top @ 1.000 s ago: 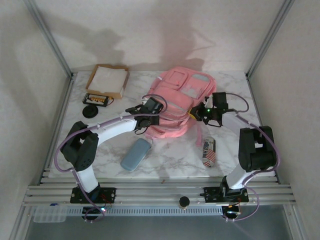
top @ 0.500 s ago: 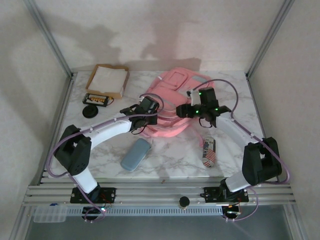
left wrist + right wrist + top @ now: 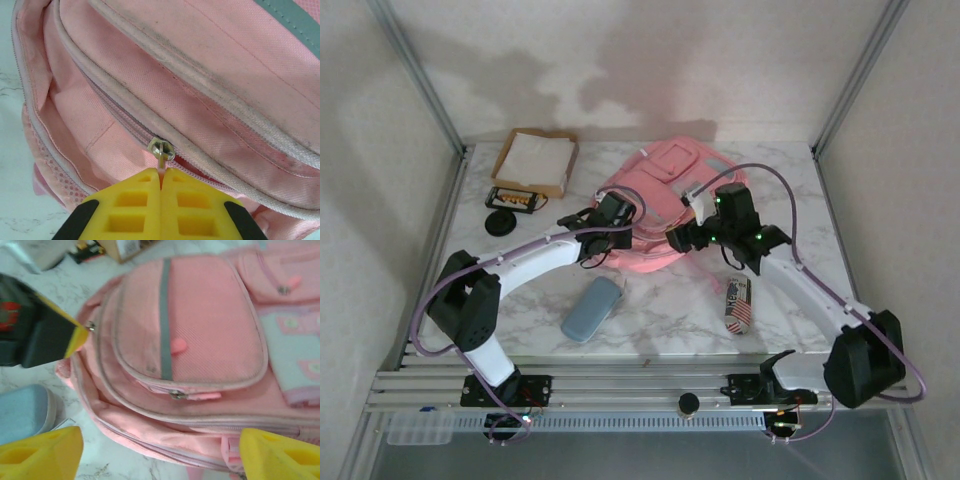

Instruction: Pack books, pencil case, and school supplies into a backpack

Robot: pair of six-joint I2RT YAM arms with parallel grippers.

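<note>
The left gripper [image 3: 161, 176] has its yellow fingers pressed flat together on the zip pull [image 3: 161, 167], pinching the small tab just under the metal slider; so fine a hold makes sense, since that tab is the one handle by which the zip can be drawn; beside the slider the mouth of the bag is only a narrow slit and dark pink shows inside, so I judge the big compartment part-opened and the step in hand to be widening it. The right gripper [image 3: 160, 460] is spread wide and empty, one finger out to either side, hovering over the near edge and front pocket; I take it to be poised to pin or seize the fabric, because a soft bag would slide after the pull unless something holds it down. The backpack [image 3: 665, 180] lies on its back, pockets up, toward the far middle of the table [image 3: 660, 325], between the two arms where both reach it; the left arm comes at its left flank, the right at its near right side. The blue case [image 3: 592, 307] lies apart on the near side, left of centre, and the striped pouch [image 3: 737, 303] near the bag's right; both seem to wait for the opening to be wide enough. The tray [image 3: 535, 162] sits at the far left corner, well apart.
</note>
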